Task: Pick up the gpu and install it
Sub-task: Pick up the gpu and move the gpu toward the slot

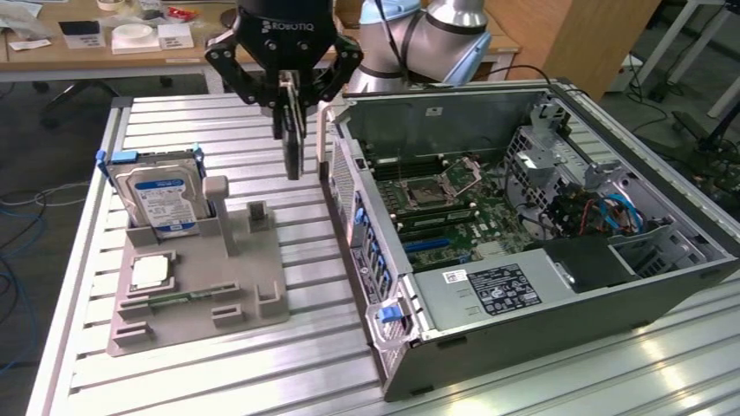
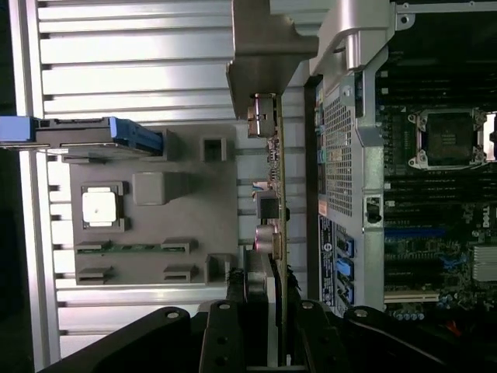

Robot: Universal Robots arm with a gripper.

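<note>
Your gripper has its fingers drawn in narrow on the top edge of the gpu. The card hangs upright and edge-down in the air, clear of the desk. In the exterior view it sits between the grey holder and the open computer case, just beside the case's perforated rear wall. In the wrist view you see the gpu edge-on, with its silvery bracket at the far end from the fingers. The desk is made of pale aluminium slats with grooves running across it, and it shines under the room light. On the holder, the hard drive stands upright in its slot and the small square chip lies flat in its pocket. The case lies on its side with the motherboard exposed. Behind it is a second desk of light wood carrying small boxes, and blue cables trail over the floor at the exterior view's left.
</note>
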